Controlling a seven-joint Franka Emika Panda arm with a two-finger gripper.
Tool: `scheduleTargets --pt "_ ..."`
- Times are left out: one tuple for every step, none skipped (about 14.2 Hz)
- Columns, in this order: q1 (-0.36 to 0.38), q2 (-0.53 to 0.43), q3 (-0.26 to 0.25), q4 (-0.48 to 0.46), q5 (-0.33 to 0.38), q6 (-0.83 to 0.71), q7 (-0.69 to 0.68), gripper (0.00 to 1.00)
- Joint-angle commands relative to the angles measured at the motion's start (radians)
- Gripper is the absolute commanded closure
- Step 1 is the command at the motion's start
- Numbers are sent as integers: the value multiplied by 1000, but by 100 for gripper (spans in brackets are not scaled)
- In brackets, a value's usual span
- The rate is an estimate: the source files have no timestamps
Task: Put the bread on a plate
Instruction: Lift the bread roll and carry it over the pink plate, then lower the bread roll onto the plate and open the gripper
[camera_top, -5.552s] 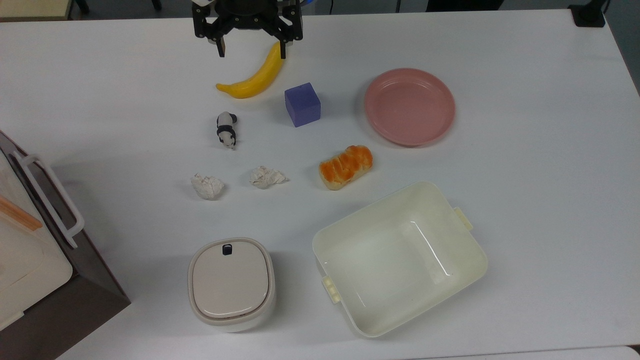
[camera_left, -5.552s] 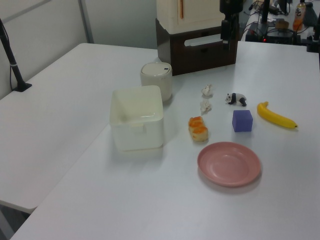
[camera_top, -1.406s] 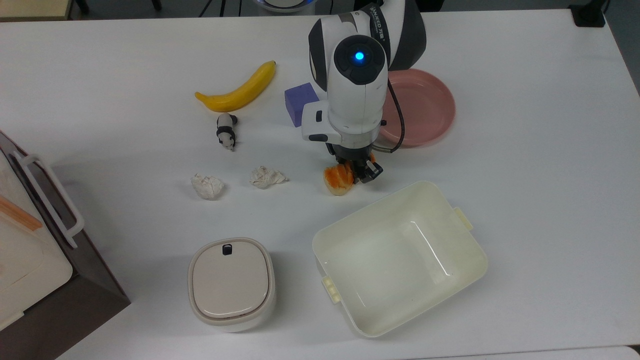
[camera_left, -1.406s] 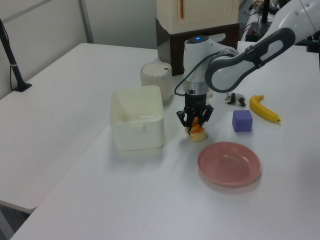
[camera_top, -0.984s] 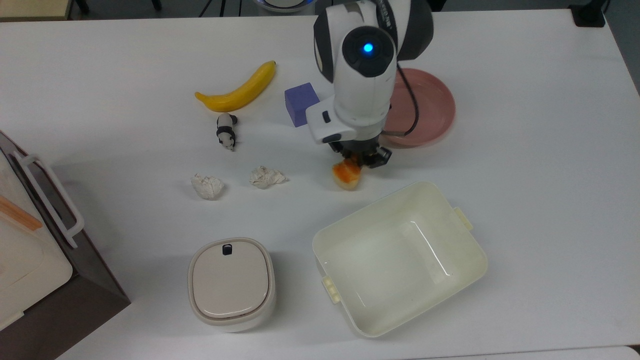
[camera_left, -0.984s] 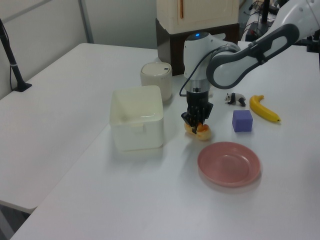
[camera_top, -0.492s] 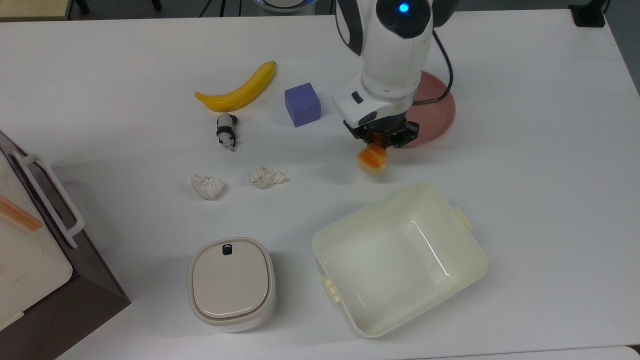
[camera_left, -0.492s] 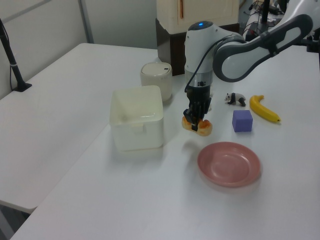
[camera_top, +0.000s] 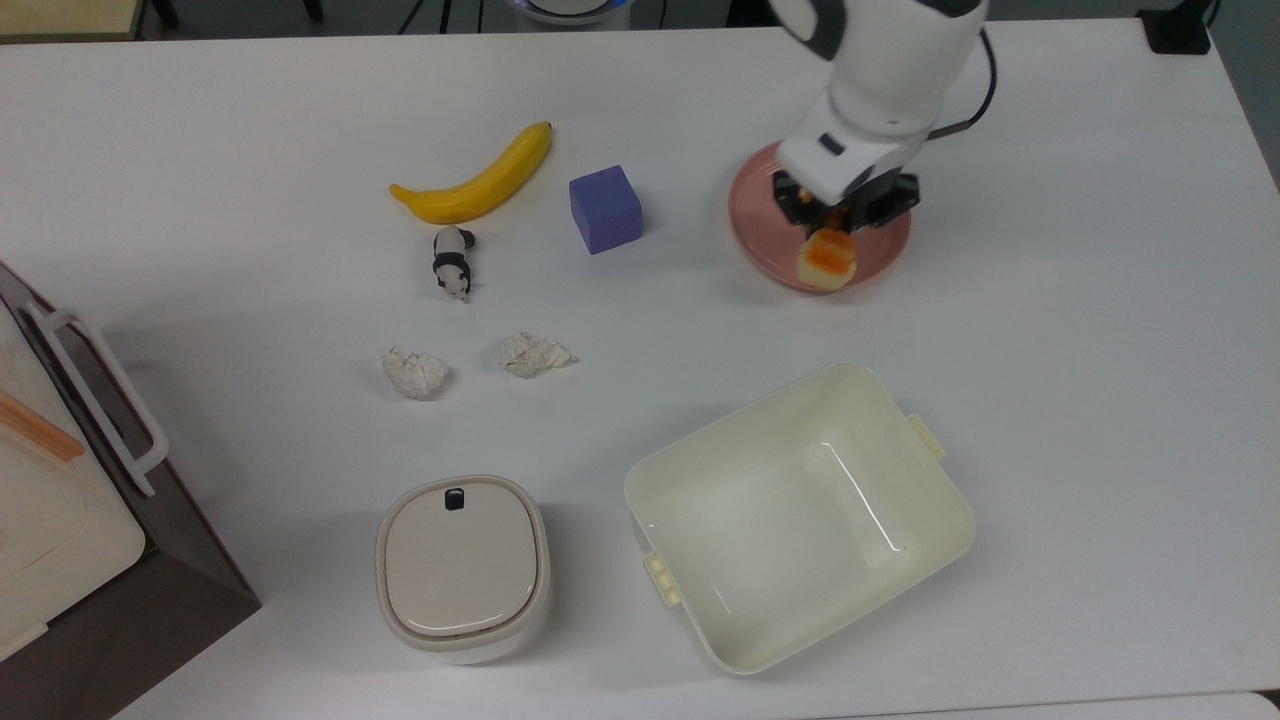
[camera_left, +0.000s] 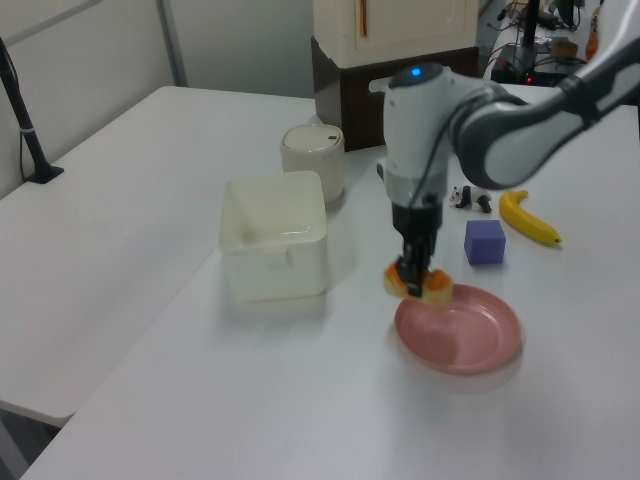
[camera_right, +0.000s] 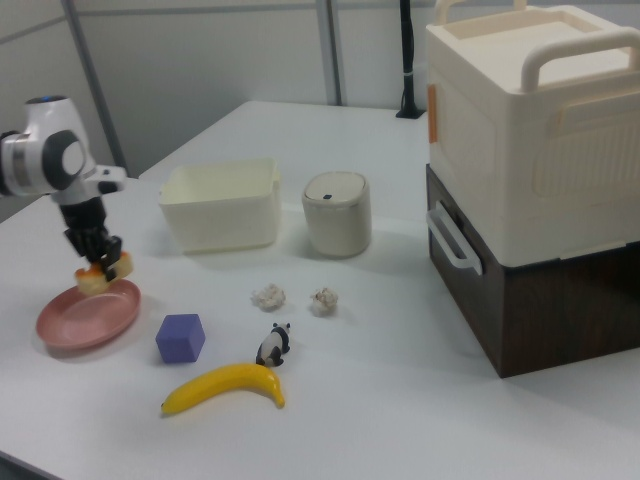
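Observation:
The bread (camera_top: 827, 258), an orange-brown roll with pale sides, hangs in the air with my gripper (camera_top: 835, 218) shut on it. It is over the near part of the pink plate (camera_top: 757, 222) in the top view. In the left view the bread (camera_left: 423, 288) sits in the gripper (camera_left: 411, 277), just above the left rim of the plate (camera_left: 470, 338). From the right view, the bread (camera_right: 96, 277) is a little above the plate (camera_right: 84, 320), held by the gripper (camera_right: 101, 262). The white arm rises from there and hides the plate's far part in the top view.
A purple cube (camera_top: 604, 208), a yellow banana (camera_top: 475, 185) and a panda figure (camera_top: 452, 258) lie on the top view's left of the plate. Two paper balls (camera_top: 415, 372) (camera_top: 533, 353), a cream tub (camera_top: 800, 510), a lidded canister (camera_top: 462, 565) and a brown-and-cream box (camera_top: 60, 500) stand nearer.
My gripper closed on the bread, lifted it off the table and carried it toward the top view's upper right, from beside the tub to above the plate.

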Motion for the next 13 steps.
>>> scheduleTargets --pt "51 -67 -5 -103 -13 -15 -19 66" --pt "58 -65 -5 -109 -13 -15 -20 66" --pt "61 -63 -4 -111 -13 -15 -20 63" --pt "64 -63 -4 -117 -13 -15 -20 54" --pt "64 -63 -4 -121 -13 -15 -20 43" --pt "64 -63 -4 -121 -13 -15 -20 14" --pt "65 -63 -4 -121 -13 -24 -19 0" --pt "65 -65 -4 -120 -13 -37 -19 0" --pt "65 -68 -4 -118 -13 -49 -19 0" --pt "65 -73 -4 -114 -13 -66 -20 0" --pt "65 -79 -4 -112 -13 -77 -22 0" --pt "64 -88 -4 -111 -13 -83 -22 0" --pt "53 -100 -4 -111 -13 -90 -31 0"
